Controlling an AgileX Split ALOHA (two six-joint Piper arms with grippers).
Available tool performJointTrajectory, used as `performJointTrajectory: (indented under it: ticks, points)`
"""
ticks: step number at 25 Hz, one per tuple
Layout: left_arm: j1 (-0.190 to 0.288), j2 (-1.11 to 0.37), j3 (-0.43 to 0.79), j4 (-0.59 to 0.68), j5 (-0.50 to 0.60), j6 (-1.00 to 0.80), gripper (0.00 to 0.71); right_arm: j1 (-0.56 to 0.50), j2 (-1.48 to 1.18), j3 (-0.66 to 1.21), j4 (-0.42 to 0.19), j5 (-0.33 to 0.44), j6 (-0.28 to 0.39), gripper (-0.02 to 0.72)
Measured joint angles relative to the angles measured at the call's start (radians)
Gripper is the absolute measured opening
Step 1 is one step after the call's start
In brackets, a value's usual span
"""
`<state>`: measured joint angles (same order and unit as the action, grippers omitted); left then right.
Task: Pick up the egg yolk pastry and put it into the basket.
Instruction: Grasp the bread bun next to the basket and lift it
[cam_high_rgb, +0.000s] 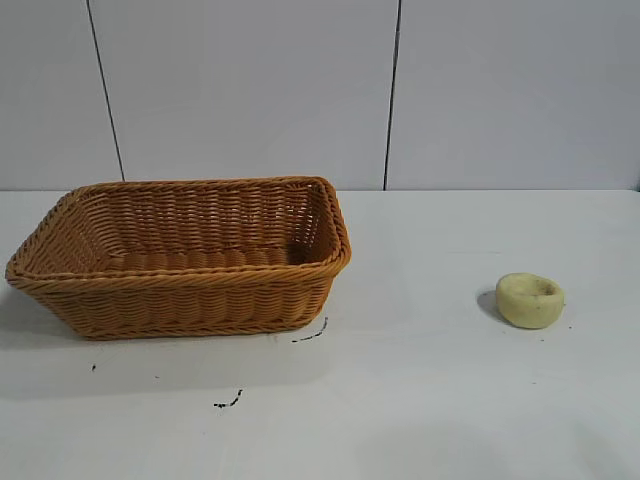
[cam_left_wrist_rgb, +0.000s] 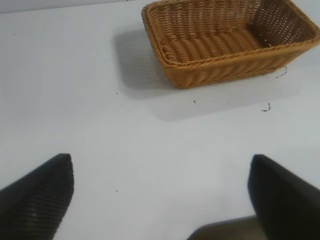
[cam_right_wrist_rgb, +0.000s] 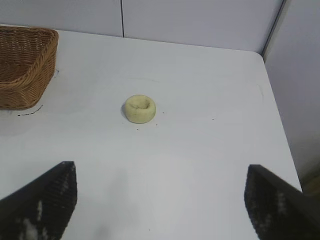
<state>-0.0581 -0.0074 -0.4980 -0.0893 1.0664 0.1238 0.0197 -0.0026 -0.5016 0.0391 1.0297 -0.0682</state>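
The egg yolk pastry (cam_high_rgb: 530, 299), a small pale yellow puck with a dented top, lies on the white table at the right. It also shows in the right wrist view (cam_right_wrist_rgb: 140, 108). The orange-brown wicker basket (cam_high_rgb: 60, 262) stands at the left and holds nothing; it also shows in the left wrist view (cam_left_wrist_rgb: 170, 60). My right gripper (cam_right_wrist_rgb: 161, 187) is open and empty, above bare table, well short of the pastry. My left gripper (cam_left_wrist_rgb: 161, 180) is open and empty over bare table, well away from the basket. Neither gripper shows in the exterior view.
Small black marks (cam_high_rgb: 312, 335) dot the table in front of the basket. A white panelled wall (cam_high_rgb: 400, 90) stands behind the table. The table's edge and corner (cam_right_wrist_rgb: 260, 55) lie beyond the pastry in the right wrist view.
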Motion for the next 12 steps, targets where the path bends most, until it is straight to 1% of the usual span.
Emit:
performJointTrajectory:
  ticks: [12]
  points:
    - [0.0,0.0,0.0,0.0,0.0,0.0,0.695,0.0,0.009,-0.006,0.0,0.003,0.003,0.634]
